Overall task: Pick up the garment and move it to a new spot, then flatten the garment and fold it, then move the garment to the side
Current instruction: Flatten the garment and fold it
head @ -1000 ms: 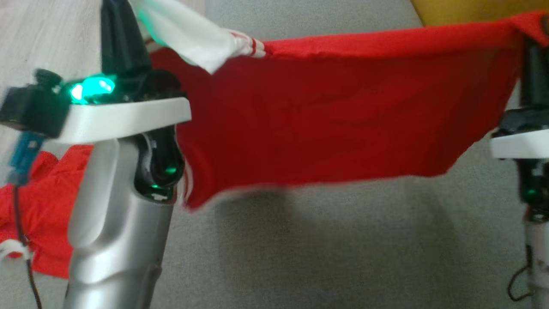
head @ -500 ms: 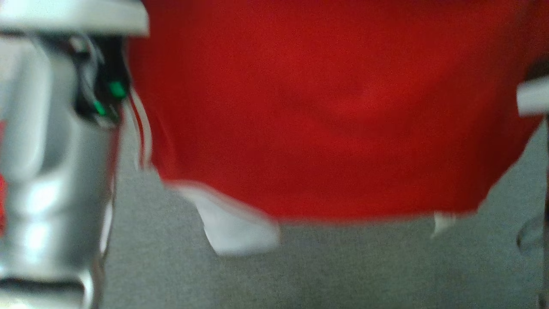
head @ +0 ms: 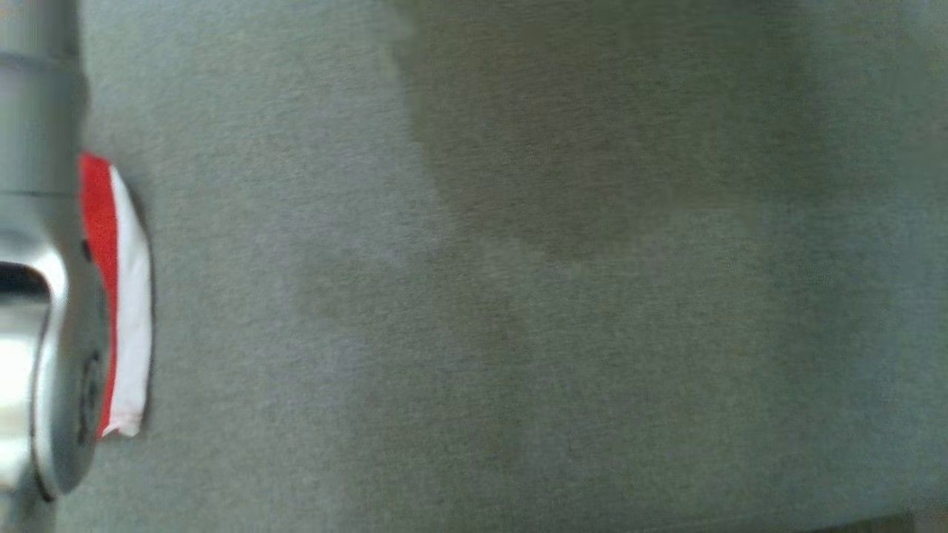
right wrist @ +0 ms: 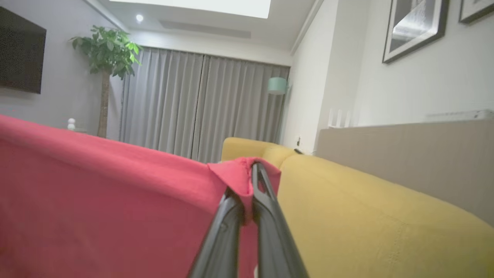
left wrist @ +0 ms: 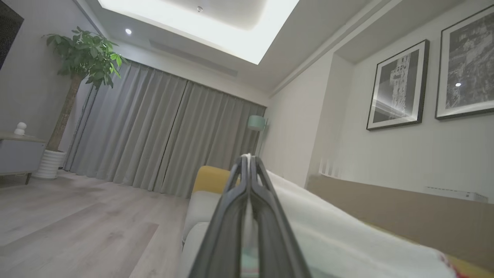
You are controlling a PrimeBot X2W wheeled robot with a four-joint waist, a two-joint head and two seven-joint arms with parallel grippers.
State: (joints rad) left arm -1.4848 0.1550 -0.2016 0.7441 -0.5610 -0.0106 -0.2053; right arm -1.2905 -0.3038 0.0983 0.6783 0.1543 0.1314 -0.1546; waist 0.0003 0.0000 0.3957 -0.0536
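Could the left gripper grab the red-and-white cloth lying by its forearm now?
Probably not: the left gripper is shut on the garment at its white part, and the red-and-white cloth lies beside the forearm, back from its jaws.

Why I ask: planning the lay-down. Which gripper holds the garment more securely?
Right, probably: the right gripper pinches a bunched red fold of the garment, while the left gripper grips just a thin white edge.

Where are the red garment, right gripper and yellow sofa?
red garment [right wrist: 96, 185], right wrist view, stretched panel.
right gripper [right wrist: 251, 175], right wrist view, between fingertips.
yellow sofa [right wrist: 366, 216], right wrist view, cushion top.
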